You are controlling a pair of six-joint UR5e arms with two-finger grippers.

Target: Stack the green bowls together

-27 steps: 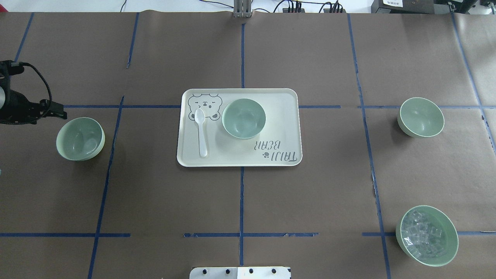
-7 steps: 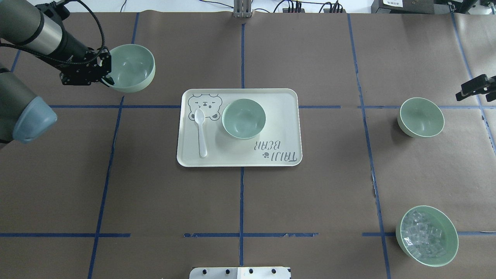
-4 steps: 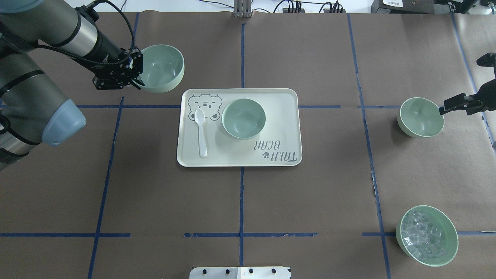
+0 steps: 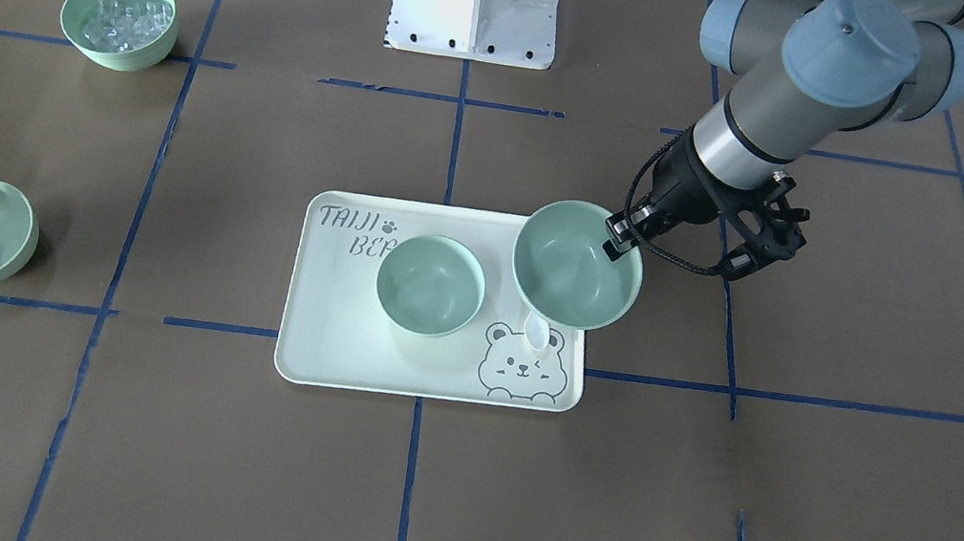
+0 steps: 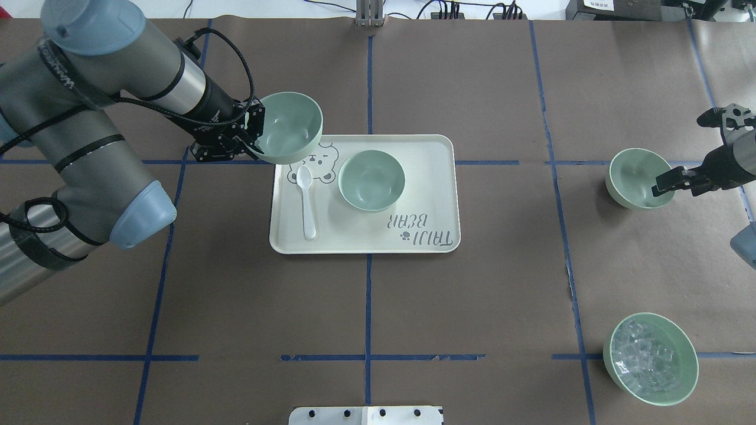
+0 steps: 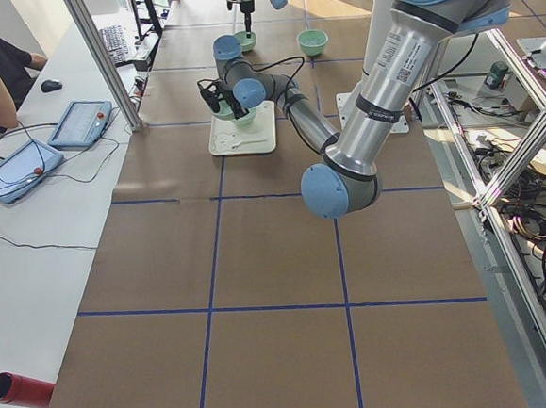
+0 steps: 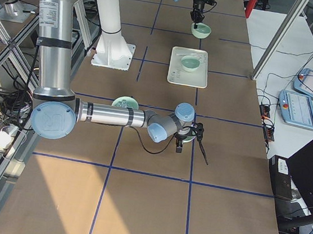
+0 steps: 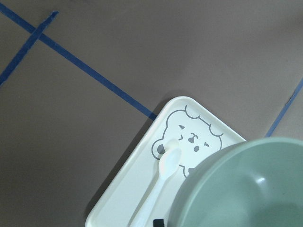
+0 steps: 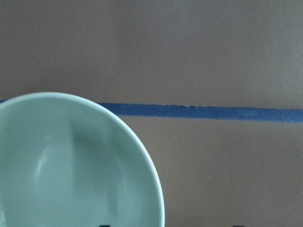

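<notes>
Green bowl (image 5: pixel 290 127) in left pincer (image 5: pixel 253 137), bear print (image 5: pixel 325 166) partly behind it.

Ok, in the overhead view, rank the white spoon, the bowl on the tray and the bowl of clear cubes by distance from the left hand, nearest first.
Measured from the left hand:
1. white spoon, left side of the tray
2. bowl on the tray, the tray's middle
3. bowl of clear cubes, bottom right of the view

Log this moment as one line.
left gripper: shut on pale mint-green plastic bowl over bear-print tray corner | right gripper: open astride second bowl rim | third bowl: empty on tray | stacked: none
</notes>
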